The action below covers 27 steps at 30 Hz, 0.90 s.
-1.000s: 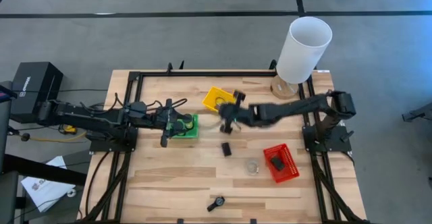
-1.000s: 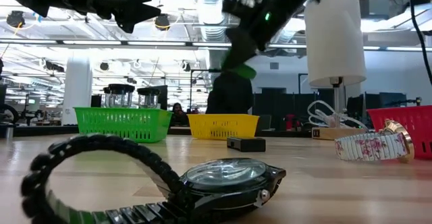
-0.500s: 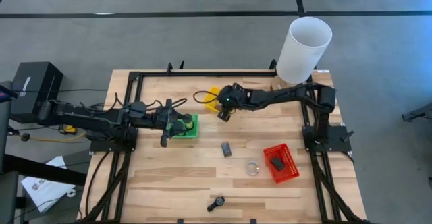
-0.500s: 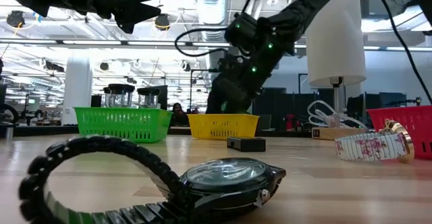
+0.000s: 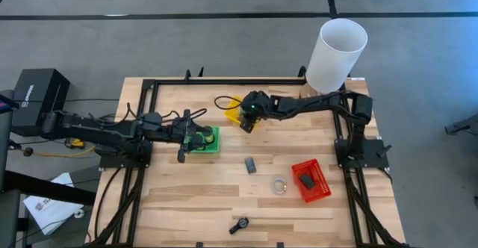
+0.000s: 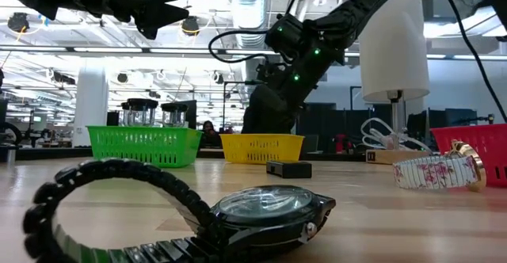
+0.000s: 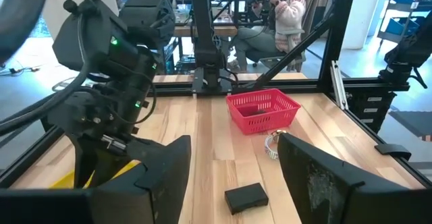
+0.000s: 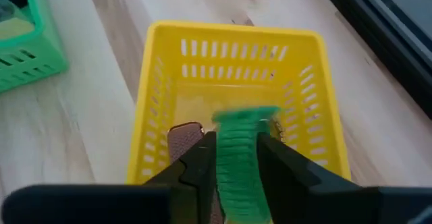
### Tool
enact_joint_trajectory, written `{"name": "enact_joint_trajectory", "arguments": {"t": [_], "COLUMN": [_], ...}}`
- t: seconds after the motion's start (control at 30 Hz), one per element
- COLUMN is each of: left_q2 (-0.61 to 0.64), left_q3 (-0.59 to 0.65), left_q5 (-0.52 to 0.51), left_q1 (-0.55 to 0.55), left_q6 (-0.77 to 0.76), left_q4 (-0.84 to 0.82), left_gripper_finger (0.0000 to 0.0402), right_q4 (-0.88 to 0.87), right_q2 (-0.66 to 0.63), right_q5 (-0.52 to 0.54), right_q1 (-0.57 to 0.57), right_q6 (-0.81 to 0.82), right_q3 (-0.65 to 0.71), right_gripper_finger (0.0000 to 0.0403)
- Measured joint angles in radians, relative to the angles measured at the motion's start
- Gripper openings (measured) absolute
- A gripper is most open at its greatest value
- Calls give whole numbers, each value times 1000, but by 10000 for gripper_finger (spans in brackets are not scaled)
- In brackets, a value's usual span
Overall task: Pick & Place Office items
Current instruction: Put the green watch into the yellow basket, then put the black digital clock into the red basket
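Now right pincer [image 8: 237, 158] over yellow tray [image 8: 156, 99].

Grey floor [image 5: 187, 46], open office bkgd, ceiling lights [image 6: 190, 25]

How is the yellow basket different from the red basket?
The yellow basket sits at the back middle; the red basket sits front right. The right gripper, with a green strap, is over the yellow basket; nothing is over the red basket, which holds a dark block. Both are mesh.
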State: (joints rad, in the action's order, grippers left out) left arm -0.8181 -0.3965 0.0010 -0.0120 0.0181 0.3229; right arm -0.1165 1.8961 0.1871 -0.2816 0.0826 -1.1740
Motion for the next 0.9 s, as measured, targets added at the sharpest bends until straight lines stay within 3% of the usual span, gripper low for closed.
{"name": "enact_joint_trajectory", "arguments": {"t": [0.27, 0.43, 0.7, 0.9], "left_q2": [0, 0, 0, 0], "left_q3": [0, 0, 0, 0], "left_q5": [0, 0, 0, 0], "left_q1": [0, 0, 0, 0], "left_q6": [0, 0, 0, 0], "left_q4": [0, 0, 0, 0], "left_gripper_finger": [217, 217, 219, 217], "right_q4": [-30, -199, -708, -793], "right_q2": [0, -14, -16, -14], "right_q5": [0, 30, -34, -53], "right_q1": [32, 59, 133, 250], "right_q6": [27, -47, 269, 393], "right_q3": [0, -96, -344, -378], "right_gripper_finger": [159, 191, 215, 217]}}
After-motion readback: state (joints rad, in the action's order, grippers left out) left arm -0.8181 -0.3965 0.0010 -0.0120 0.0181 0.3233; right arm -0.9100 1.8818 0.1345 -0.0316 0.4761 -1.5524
